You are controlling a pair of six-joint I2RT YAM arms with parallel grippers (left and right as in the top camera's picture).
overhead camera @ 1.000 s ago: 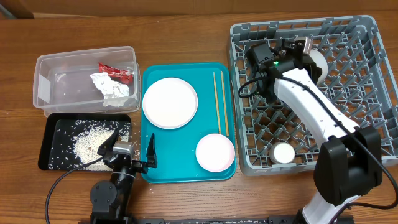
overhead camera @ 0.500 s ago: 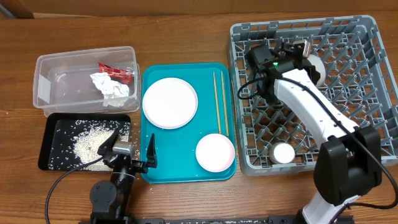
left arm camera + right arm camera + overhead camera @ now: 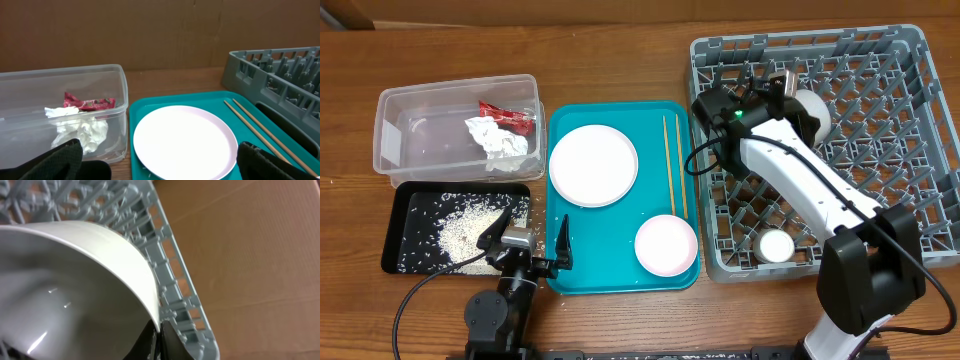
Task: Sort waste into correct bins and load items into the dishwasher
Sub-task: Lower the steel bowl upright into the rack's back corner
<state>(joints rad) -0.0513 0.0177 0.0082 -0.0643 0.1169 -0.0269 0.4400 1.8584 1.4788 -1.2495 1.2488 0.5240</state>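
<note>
Far left, the tub (image 3: 457, 128) held the packet (image 3: 507, 116) and the napkin (image 3: 498, 140), both towards its right end. Just in front, the black tray (image 3: 410, 235) carried the rice (image 3: 460, 232), thickest right of centre. The left gripper (image 3: 526, 238) hung low, one finger over the black tray and the other over the teal tray (image 3: 620, 278), spread wide with nothing between them.

On the teal tray, the plate (image 3: 593, 165) lay back left. The chopsticks (image 3: 674, 165) lay side by side along the right edge, and the pink bowl (image 3: 666, 245) sat front right.

The rack (image 3: 920, 150) stood just beside the teal tray. The right arm crossed it from the front edge, hiding much of the middle lattice. The right gripper (image 3: 794, 95) was clamped on the rim of the white bowl (image 3: 817, 115), which sat tilted among the back pegs. The cup (image 3: 777, 246) stood near the rack's front, just left of the arm.
</note>
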